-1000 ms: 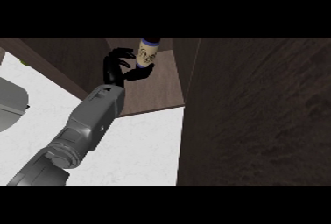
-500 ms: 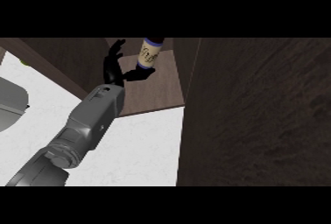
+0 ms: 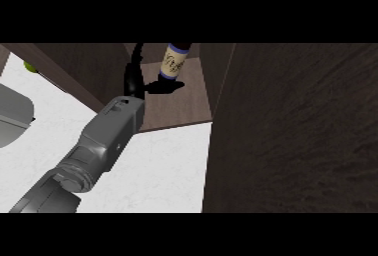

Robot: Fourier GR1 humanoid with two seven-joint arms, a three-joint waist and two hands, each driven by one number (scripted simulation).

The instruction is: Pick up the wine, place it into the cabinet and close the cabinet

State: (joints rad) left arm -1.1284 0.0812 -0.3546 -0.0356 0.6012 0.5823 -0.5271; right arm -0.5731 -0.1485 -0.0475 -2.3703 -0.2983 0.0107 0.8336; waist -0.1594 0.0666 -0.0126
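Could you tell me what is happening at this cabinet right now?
The robot's left hand is reaching into the open wooden cabinet, right beside a wine bottle that is already inside it. The fingers look straightened alongside the bottle rather than curled round it, with the thumb near its lower end, so the bottle seems to be set down. The cabinet door is open, so closing it is not yet done. The right hand is not in view.
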